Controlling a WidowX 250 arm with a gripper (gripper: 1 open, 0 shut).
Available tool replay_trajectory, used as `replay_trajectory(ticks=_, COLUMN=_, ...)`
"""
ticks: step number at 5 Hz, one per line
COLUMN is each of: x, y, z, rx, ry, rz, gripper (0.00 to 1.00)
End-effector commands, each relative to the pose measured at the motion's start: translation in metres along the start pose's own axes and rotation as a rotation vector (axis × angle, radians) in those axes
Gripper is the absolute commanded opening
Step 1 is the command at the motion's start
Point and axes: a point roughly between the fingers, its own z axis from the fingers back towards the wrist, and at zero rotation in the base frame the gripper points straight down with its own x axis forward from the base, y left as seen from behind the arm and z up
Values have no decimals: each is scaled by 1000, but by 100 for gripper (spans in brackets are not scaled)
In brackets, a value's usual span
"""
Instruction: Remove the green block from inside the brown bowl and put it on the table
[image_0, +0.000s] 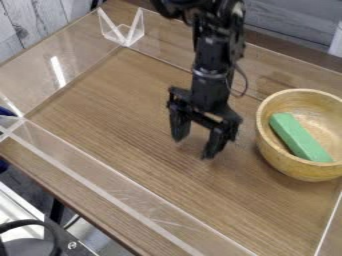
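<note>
The green block lies flat inside the brown bowl, which stands on the table at the right. My gripper points down over bare wood just left of the bowl. Its two black fingers are spread apart with nothing between them. The block is untouched and fully in view.
Low clear acrylic walls edge the tabletop on the near left side. A clear acrylic bracket stands at the far left corner. The black arm rises up from the gripper toward the top middle.
</note>
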Motion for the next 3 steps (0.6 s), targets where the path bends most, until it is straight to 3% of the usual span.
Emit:
replay_trajectory(ticks=1, x=-6, y=8, z=50, rx=3, ry=-124, rz=19, gripper=100)
replay_trajectory(ticks=2, x=-10, y=19, z=77, rx=5, ry=-168, rz=48, gripper=100)
replay_trajectory(ticks=3, x=-7, y=20, z=69, rx=7, ry=-164, rz=49, gripper=100)
